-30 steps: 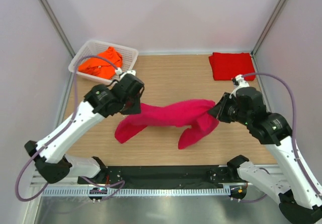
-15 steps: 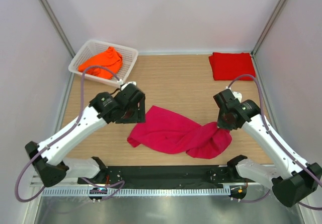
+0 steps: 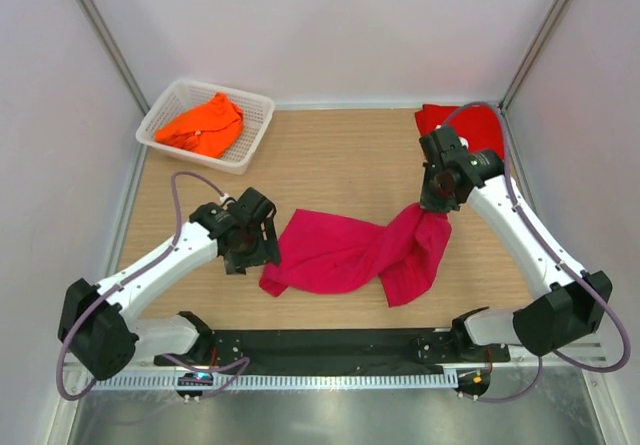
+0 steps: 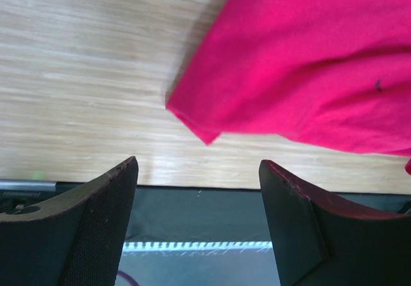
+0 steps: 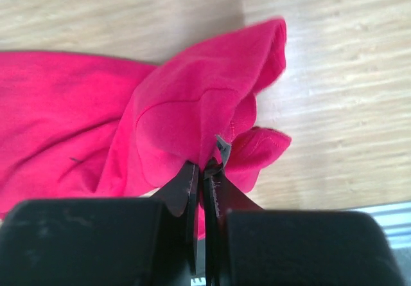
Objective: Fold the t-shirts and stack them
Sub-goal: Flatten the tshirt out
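Observation:
The magenta-pink t-shirt [image 3: 350, 253] lies crumpled on the wooden table [image 3: 340, 155] at the middle. My right gripper [image 3: 436, 205] is shut on its right edge and holds that part lifted; in the right wrist view [image 5: 204, 168] the cloth [image 5: 192, 116] bunches out of the closed jaws. My left gripper [image 3: 262, 255] is open and empty, just left of the shirt's left corner [image 4: 192, 122]; its fingers [image 4: 103, 202] frame the table's front edge. The red t-shirt [image 3: 480, 123] lies folded at the back right, partly hidden by my right arm. The orange t-shirt [image 3: 203, 123] sits in the basket.
A white lattice basket [image 3: 250, 130] stands at the back left corner. Grey walls and metal posts close in the table on three sides. A black strip [image 3: 330, 343] runs along the near edge between the arm bases.
My left gripper has let go of the shirt and moved toward the near left. My right gripper has carried its end of the shirt back toward the red shirt.

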